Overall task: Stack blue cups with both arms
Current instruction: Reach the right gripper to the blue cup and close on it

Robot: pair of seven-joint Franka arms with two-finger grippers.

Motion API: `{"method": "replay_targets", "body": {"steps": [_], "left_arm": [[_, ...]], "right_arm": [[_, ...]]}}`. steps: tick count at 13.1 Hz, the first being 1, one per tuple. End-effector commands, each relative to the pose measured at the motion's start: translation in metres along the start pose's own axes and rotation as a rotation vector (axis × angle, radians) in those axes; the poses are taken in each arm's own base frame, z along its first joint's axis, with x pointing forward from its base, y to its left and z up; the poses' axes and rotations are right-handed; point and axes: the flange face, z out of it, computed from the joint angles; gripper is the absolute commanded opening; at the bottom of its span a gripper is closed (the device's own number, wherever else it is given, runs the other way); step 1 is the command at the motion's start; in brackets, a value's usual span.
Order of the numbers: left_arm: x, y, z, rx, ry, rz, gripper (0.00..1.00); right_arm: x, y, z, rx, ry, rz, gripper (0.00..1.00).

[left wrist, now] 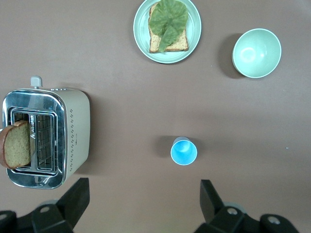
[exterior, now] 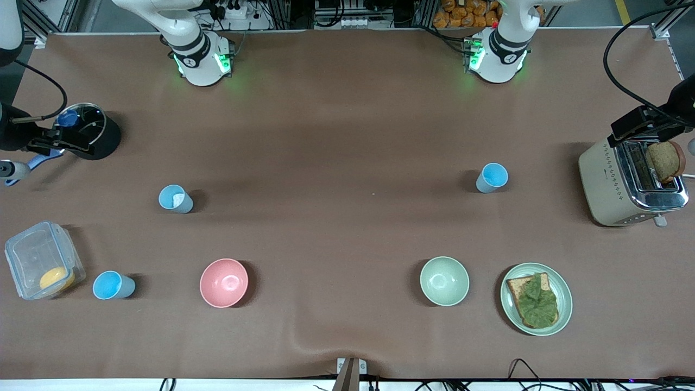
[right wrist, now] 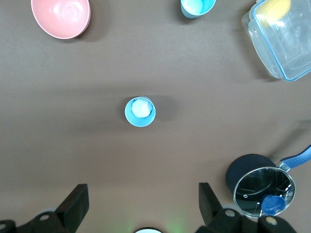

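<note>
I am watching both arms hanging high above the table, neither one holding anything. The left gripper is spreading its fingers wide over bare cloth just short of one blue cup, which is standing upright in the middle band of the front frame, between the toaster and the table's centre. The right gripper is hovering with its fingers equally wide apart, short of the cup with the white patch inside, toward the right arm's end. A third cup is sitting low in the front frame, just beside the clear lidded container.

What I am worrying about:

- These cups are looking small, light and tapered. I am expecting a pinch near the rim, or slightly off centre, to tip one or squirt it out of the fingers.
- The white patch may be something lying in that cup. If so, another cup dropped into it may be sitting high or crooked rather than nesting.
- The third cup is crowding the container, so a wide-open finger coming down could be striking the box or nudging the cup away.
- The pink bowl and the saucepan are lying near the right arm's likely paths.
- With both arms meeting to stack, I am minding the risk of the grippers clashing.
</note>
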Motion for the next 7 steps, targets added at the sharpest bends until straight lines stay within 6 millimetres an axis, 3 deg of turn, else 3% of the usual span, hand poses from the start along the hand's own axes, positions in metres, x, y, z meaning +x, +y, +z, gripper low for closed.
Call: {"method": "replay_targets", "body": {"steps": [1, 4, 5, 7], "left_arm": [[0.0, -0.002, -0.004, -0.023, -0.007, -0.003, 1.0], [0.0, -0.002, -0.004, -0.024, -0.007, -0.003, 1.0], [0.0, -0.002, -0.004, -0.023, -0.007, -0.003, 1.0], [0.0, -0.002, -0.004, -0.023, -0.007, -0.005, 1.0]], "right_arm": [[0.002, 0.002, -0.004, -0.009, -0.005, 0.009, 1.0], [0.012, -0.002, 0.012, -0.014, -0.034, -0.003, 1.0], [0.023, -0.007, 0.033, -0.022, -0.076, -0.013, 1.0], [0.04, 0.006, 0.071, -0.004, -0.127, 0.01, 1.0]]}}
